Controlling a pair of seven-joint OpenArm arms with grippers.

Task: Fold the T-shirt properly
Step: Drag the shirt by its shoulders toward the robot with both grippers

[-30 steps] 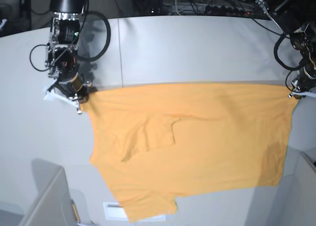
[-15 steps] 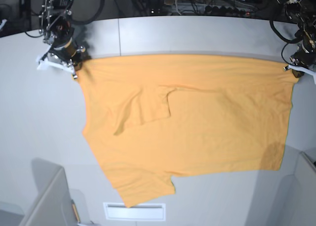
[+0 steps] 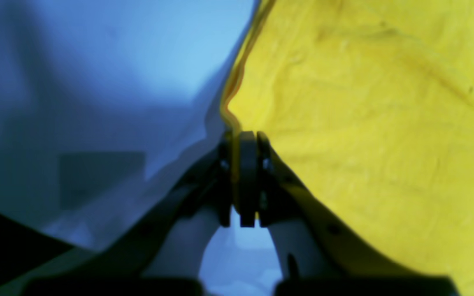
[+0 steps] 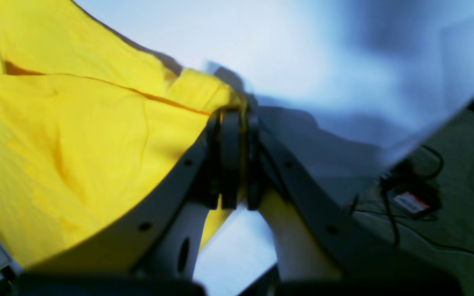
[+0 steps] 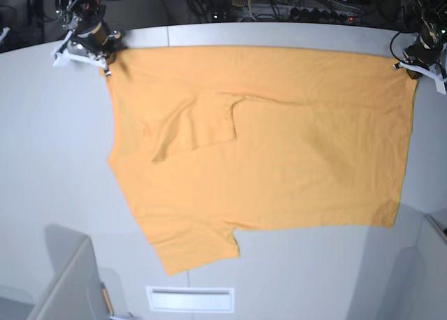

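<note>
L gripper (image 5: pixel 417 63) and R gripper (image 5: pixel 89 46), each clamped on a far corner of the T-shirt (image 5: pixel 279 138), hold its far edge taut across the table (image 5: pixel 42 166), likely to flatten it pre-fold.

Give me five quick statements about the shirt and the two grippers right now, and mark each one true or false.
1. The left gripper is shut on the T-shirt. True.
2. The right gripper hangs open above the cloth. False: it is shut on a corner of it.
3. The T-shirt lies spread on the table. True.
4. One sleeve is folded in over the shirt's body. True.
5. Both grippers hold the same corner. False: they hold opposite corners of the far edge.
</note>
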